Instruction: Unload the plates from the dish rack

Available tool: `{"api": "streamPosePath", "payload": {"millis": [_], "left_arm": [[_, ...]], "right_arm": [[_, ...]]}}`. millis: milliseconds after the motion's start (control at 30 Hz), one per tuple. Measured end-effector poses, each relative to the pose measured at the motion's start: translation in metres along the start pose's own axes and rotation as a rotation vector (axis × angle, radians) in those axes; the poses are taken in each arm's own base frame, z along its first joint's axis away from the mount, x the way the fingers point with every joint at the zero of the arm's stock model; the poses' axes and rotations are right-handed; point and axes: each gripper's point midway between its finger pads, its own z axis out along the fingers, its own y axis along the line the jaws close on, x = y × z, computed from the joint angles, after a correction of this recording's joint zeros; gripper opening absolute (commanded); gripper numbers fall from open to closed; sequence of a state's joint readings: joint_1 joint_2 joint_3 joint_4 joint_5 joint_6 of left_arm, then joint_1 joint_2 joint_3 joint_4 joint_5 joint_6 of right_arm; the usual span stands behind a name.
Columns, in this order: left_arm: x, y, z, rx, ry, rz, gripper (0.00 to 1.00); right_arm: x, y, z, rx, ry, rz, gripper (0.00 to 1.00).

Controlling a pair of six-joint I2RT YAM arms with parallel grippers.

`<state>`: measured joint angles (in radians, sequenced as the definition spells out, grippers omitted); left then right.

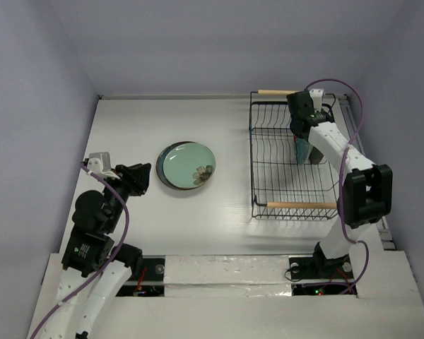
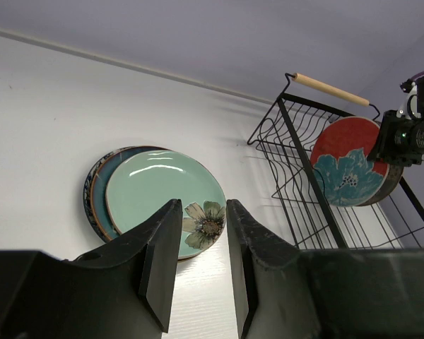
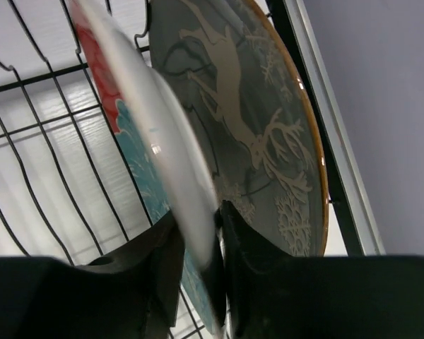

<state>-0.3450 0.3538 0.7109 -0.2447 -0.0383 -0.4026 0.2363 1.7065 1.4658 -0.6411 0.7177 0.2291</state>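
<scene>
The pale mint green plate (image 1: 187, 165) lies on top of a stack on the table, left of the dish rack (image 1: 268, 141). In the left wrist view the mint plate (image 2: 162, 194) covers a teal plate (image 2: 99, 194), and a patterned rim shows beneath. My left gripper (image 1: 145, 176) is open and empty, just left of the stack. My right gripper (image 1: 302, 131) is inside the rack, shut on the rim of the red plate with the blue flower (image 3: 177, 155). The plate stands upright. The dark grey deer plate (image 3: 261, 120) stands right behind it.
The rack's wooden handles (image 1: 277, 92) lie at its far and near ends. Its black wires (image 3: 28, 127) surround the right gripper. The rack stands close to the right wall. The red plate (image 2: 348, 162) and the right gripper (image 2: 410, 134) also show in the left wrist view.
</scene>
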Motion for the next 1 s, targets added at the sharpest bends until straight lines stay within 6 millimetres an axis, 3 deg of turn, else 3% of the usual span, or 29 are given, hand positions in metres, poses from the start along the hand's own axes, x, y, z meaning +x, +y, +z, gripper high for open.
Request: {"api": "streamPosePath", "payload": {"millis": [267, 500, 700, 900, 1000], "left_arm": [[-0.001, 0.0, -0.001, 0.002, -0.005, 0.0, 0.3], [-0.001, -0.001, -0.001, 0.004, -0.004, -0.001, 0.32], [-0.001, -0.001, -0.001, 0.006, -0.004, -0.001, 0.37], [-0.001, -0.001, -0.001, 0.006, -0.003, 0.0, 0.41], [-0.001, -0.001, -0.001, 0.006, -0.004, 0.0, 0.41]], "right_arm": [[0.0, -0.005, -0.005, -0.002, 0.01, -0.056, 0.0], [-0.008, -0.024, -0.034, -0.011, -0.009, -0.081, 0.0], [-0.036, -0.051, -0.086, -0.027, -0.098, -0.049, 0.0], [-0.082, -0.064, -0.175, -0.184, -0.331, 0.105, 0.0], [-0.096, -0.055, -0.213, -0.331, -0.421, 0.186, 0.0]]}}
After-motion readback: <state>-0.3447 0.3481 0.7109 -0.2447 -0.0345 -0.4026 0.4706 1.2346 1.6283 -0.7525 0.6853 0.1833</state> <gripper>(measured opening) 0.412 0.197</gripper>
